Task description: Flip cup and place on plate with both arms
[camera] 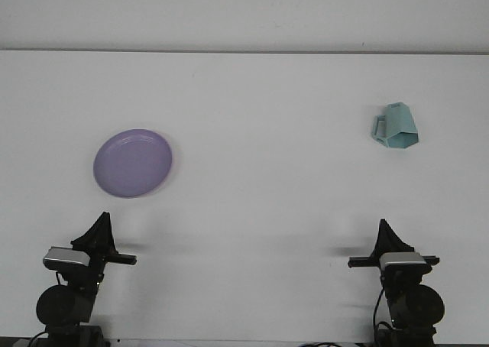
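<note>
A light teal cup rests on its side on the white table at the right, its handle pointing left. A purple plate lies flat at the left with nothing on it. My left gripper sits low at the near-left edge, just below the plate. Low at the near-right edge sits my right gripper, well short of the cup. Both point away over the table and hold nothing.
The white table runs back to a pale wall. The arm bases and their camera mounts stand at the bottom corners.
</note>
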`<control>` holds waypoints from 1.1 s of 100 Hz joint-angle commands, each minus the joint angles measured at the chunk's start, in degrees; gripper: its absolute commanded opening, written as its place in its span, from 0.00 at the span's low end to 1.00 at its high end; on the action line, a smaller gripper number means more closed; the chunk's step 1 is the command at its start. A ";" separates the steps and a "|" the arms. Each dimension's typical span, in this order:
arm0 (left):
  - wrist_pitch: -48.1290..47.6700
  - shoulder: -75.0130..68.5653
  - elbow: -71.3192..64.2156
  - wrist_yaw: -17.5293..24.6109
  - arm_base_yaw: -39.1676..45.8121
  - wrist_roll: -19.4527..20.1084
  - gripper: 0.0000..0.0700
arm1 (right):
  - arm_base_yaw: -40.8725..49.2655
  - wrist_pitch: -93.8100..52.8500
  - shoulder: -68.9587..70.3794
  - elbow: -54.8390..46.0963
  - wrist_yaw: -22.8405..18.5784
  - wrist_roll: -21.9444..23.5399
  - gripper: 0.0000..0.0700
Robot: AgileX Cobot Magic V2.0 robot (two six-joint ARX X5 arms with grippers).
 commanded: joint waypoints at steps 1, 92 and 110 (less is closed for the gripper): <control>0.61 -0.09 -1.07 -0.15 0.04 -3.61 0.02 | 0.02 1.01 -0.07 -0.13 -0.02 7.76 0.00; 2.19 -0.07 -0.52 -0.15 0.04 -14.56 0.02 | -6.58 12.37 51.06 31.89 11.93 -13.40 0.71; 2.12 -0.07 -0.52 -0.15 0.04 -14.56 0.02 | -11.21 26.88 64.98 31.89 8.39 -15.93 0.71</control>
